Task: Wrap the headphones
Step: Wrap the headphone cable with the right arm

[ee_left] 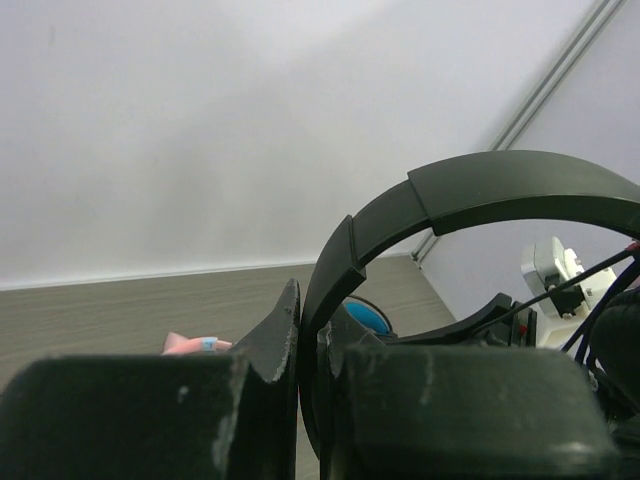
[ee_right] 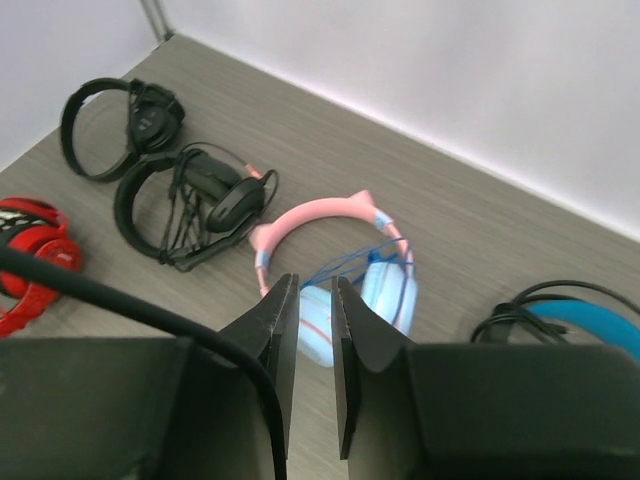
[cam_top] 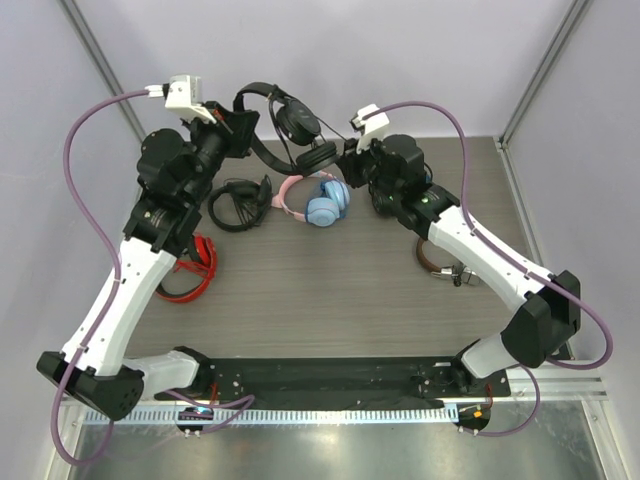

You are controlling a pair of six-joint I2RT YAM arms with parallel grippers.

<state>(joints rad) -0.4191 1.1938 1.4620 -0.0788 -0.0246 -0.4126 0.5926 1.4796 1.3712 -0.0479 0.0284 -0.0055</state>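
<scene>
Although the headphones [cam_top: 298, 123] are already up off the desk [cam_top: 330, 300], held near the back wall with the left jaws clamped tight on the black headband, no finished winding shows. In the left wrist view a thin black cable [ee_left: 590, 273] runs loose from the band towards the right side, and no view shows a neat coil on the band or earcups. The right jaws stand just beside the lower earcup, nearly together with a slim gap between them and nothing visible in it. A dark line crosses in front of them in the right wrist view, but I cannot tell whether it is the cable. I judge the pick-up done, with the wrapping itself and the tucking of the end mostly left to do. By count there are two arms, one pair of headphones in the air, and five pairs lying on the desk: a black pair by the corner [ee_right: 150, 115], a second black pair [ee_right: 225, 195], a red pair [ee_right: 30, 250], a pink-and-blue pair [ee_right: 320, 215] and a black pair with blue lining [ee_right: 590, 335]. A brownish thing [cam_top: 445, 268], half hidden under the right arm, may be a sixth pair.
</scene>
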